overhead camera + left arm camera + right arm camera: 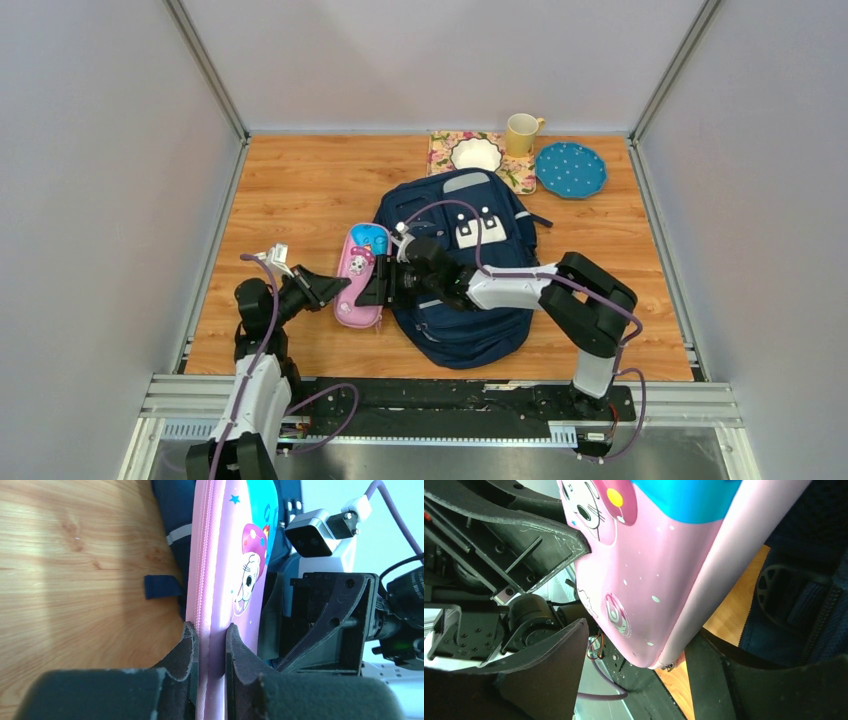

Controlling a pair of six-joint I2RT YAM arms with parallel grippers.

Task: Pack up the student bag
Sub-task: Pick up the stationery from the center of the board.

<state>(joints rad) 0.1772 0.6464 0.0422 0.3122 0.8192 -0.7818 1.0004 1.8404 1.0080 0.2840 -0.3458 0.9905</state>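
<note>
At far left, grips the zipped edge of a pink pencil case point(360, 265) with the left pincer point(210, 630), clenched tight. Shows that case just beside the left flank of the student bag point(470, 325), which lies flat at mid-worktop point(300, 190). Straddles the case's other side with the right pincer point(636, 635), released, 1 finger point(554, 675) clear of the plastic. Farther right, at the back: yellow mug point(522, 133), blue dotted plate point(570, 169).

Middle of the student bag point(470, 330) behind right arm point(520, 287).

no readable text on the student bag point(470, 335) or pencil case point(355, 262).
</note>
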